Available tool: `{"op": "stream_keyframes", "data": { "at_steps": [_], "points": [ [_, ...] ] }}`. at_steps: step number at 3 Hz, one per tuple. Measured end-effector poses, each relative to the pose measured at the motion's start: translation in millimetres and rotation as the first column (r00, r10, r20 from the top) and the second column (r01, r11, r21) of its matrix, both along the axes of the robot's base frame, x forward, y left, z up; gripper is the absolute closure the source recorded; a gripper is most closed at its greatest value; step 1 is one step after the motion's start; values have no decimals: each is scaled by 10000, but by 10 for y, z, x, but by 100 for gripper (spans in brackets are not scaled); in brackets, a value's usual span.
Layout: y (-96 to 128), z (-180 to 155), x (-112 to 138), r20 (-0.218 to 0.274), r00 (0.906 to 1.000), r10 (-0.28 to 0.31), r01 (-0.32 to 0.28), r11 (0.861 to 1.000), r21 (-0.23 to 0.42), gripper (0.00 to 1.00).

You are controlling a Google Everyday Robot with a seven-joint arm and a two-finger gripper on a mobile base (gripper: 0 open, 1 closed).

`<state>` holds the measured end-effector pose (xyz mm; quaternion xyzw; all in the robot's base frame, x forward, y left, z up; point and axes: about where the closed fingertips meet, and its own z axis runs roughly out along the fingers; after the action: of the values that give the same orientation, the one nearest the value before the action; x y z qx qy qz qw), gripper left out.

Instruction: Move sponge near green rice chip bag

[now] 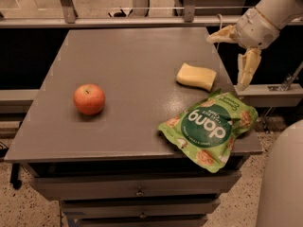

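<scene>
The pale yellow sponge [196,76] lies flat on the grey table [137,60] near its right edge, just above the green rice chip bag [211,128]. The bag, marked "dang", lies at the table's front right corner and hangs a little over the edge. My gripper [230,59] is up and to the right of the sponge, off the table's right edge. It is open and empty, with one yellowish finger [221,35] pointing left and the other [247,68] pointing down.
A red apple [89,99] sits on the left half of the table. Drawers [138,191] are under the tabletop. A metal rail [142,20] runs behind the table. A white rounded robot part [284,183] fills the lower right corner.
</scene>
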<state>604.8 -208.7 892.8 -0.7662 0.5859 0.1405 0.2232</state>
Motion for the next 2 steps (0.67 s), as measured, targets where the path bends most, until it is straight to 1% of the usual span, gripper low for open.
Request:
{"op": "stream_keyframes", "data": {
  "at_steps": [1, 2],
  "points": [
    [-224, 71, -96, 72, 9919, -1270, 1267, 9913, 363, 0],
    [-566, 213, -210, 278, 9357, -3518, 3438, 9266, 1522, 0]
  ]
}}
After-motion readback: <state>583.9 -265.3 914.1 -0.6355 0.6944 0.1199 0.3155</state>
